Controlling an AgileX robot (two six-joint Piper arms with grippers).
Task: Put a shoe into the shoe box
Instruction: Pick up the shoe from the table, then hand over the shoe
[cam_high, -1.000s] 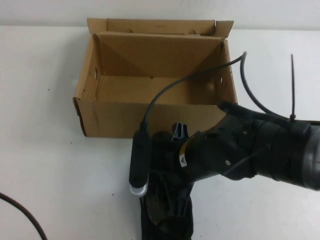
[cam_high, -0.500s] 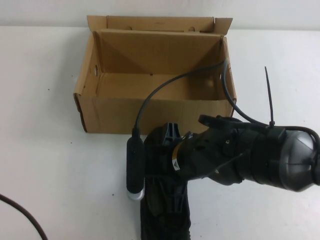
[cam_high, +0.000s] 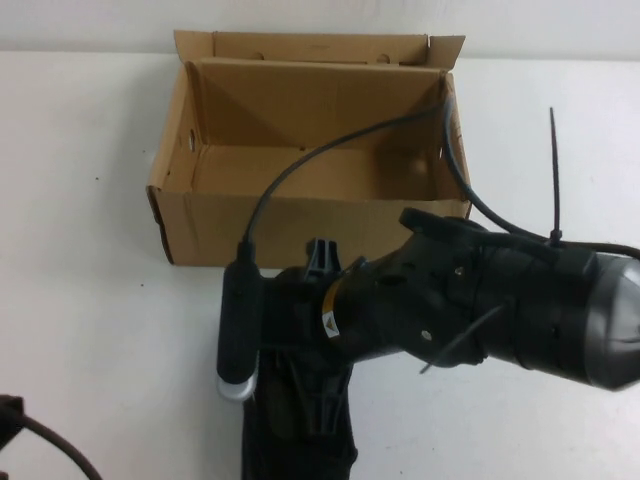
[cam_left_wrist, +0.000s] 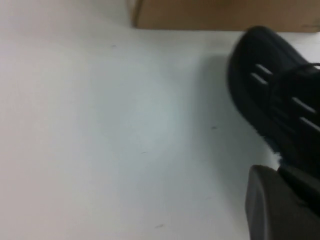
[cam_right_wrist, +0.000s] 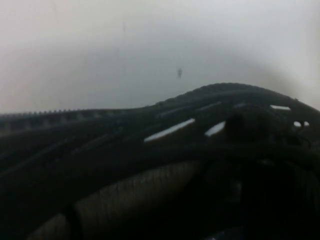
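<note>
The shoe (cam_high: 300, 420) lies on the white table (cam_high: 90, 300) just in front of the box (cam_high: 310, 225), its toe pointing toward the near wall of the box and its heel running off the near edge of the high view. In the left wrist view the toe (cam_left_wrist: 280, 105) shows white dashes on its side and sits close to the cardboard, though a strip of table lies between them. The right gripper (cam_high: 320, 330) is down on top of the shoe, at its collar opening, with the bulky right arm (cam_high: 500, 305) reaching in from the right; its wrist view is filled by the shoe's knit side and collar (cam_right_wrist: 165, 150) at very close range. Whether its fingers are clamped on the shoe or apart I cannot tell. The box stands open and upright, flaps up, with small holes in its side walls. A black cable (cam_high: 330, 150) arcs across the box opening. The left gripper (cam_left_wrist: 280, 205) shows only as a dark edge beside the shoe in its own wrist view, well above the table; its fingers are shut on nothing.
</note>
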